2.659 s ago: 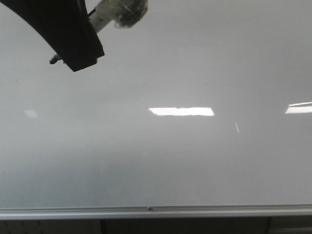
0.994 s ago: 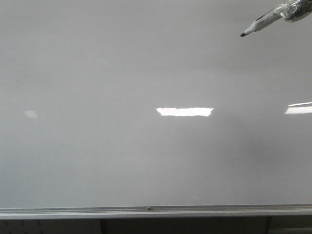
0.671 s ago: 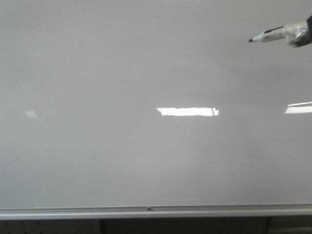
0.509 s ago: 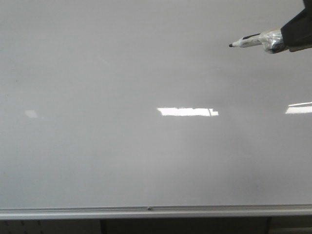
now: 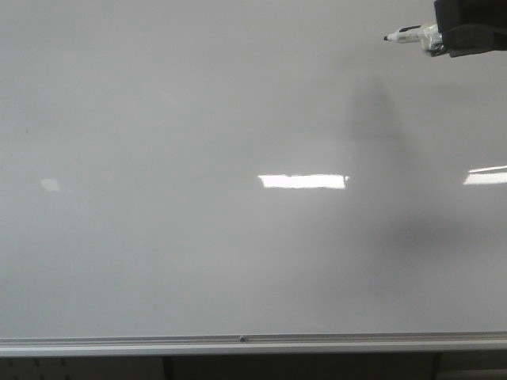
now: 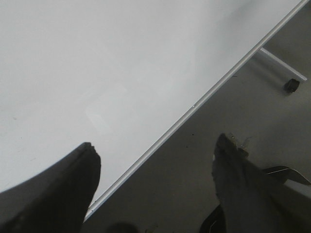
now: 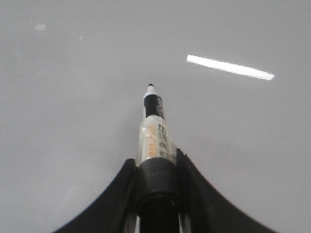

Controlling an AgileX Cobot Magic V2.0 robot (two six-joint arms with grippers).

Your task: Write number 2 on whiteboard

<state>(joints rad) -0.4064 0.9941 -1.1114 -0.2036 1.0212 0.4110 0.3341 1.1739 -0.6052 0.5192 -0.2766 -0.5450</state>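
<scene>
Front view shows our right gripper (image 5: 444, 36) clamped around a black-tipped clear-barrelled marker (image 5: 408, 34) near the top right of the large glossy white-grey whiteboard (image 5: 198, 237). We see no written 2. Our left gripper (image 6: 155, 160) is spread wide, holding nothing, over the board's silver rim (image 6: 194, 104).

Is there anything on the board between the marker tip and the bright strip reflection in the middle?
No. In the front view the whiteboard is bare between the marker tip and the reflection: only faint shadow, no ink.

The whiteboard (image 5: 198, 237) lies bare across nearly its whole face, open to a gripper anywhere. Only the right gripper (image 5: 467, 28) with its marker (image 5: 404, 35) intrudes, at the upper right corner. The metal rim (image 5: 253, 343) bounds the lower edge.
</scene>
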